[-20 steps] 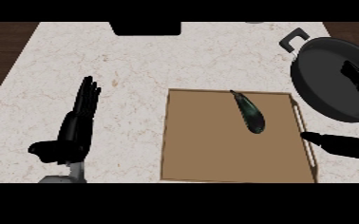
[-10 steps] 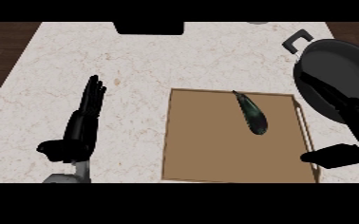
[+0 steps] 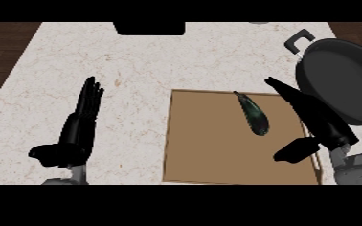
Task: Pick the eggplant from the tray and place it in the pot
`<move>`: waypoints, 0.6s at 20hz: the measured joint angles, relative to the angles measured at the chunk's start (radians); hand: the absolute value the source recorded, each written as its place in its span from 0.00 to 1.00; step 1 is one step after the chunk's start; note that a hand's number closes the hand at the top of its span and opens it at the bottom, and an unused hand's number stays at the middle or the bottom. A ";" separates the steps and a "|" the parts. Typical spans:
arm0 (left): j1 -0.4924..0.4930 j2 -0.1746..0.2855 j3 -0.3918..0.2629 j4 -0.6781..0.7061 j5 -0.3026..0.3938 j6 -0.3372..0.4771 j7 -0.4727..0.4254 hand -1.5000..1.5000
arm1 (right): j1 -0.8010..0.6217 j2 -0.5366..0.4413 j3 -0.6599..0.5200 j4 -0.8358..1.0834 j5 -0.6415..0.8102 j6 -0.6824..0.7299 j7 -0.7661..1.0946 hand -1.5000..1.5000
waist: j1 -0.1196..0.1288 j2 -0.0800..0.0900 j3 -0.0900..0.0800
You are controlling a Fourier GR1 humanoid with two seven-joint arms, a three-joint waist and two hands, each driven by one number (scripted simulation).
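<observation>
Marble counter (image 3: pixel 141 67): eggplant (image 3: pixel 252 114) on tray (image 3: pixel 205 143), right hand (image 3: pixel 318 119) beside.

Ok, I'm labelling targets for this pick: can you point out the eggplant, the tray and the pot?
eggplant (image 3: pixel 252 115): head view, middle of its dark body.
tray (image 3: pixel 212 148): head view, bare brown surface.
pot (image 3: pixel 343 76): head view, bare inner floor.

The left hand (image 3: pixel 76 130), at eight o'clock, and the right hand (image 3: pixel 318 119), at four o'clock, are coloured plain black; each is joined to a grey forearm (image 3: pixel 345 166).
</observation>
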 measured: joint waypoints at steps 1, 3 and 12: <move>0.004 -0.008 -0.007 -0.004 -0.009 0.008 0.001 0.50 | -0.009 0.012 0.012 0.020 0.019 0.008 0.010 0.00 | 0.000 0.000 0.000; -0.019 -0.012 0.002 0.016 -0.009 0.007 0.010 0.50 | -0.014 0.020 0.017 0.051 0.048 0.025 0.024 0.00 | -0.002 0.000 0.000; 0.011 -0.034 0.012 0.000 -0.032 -0.009 -0.008 0.50 | -0.030 0.122 -0.018 0.188 0.158 0.096 -0.017 0.00 | -0.004 0.000 0.001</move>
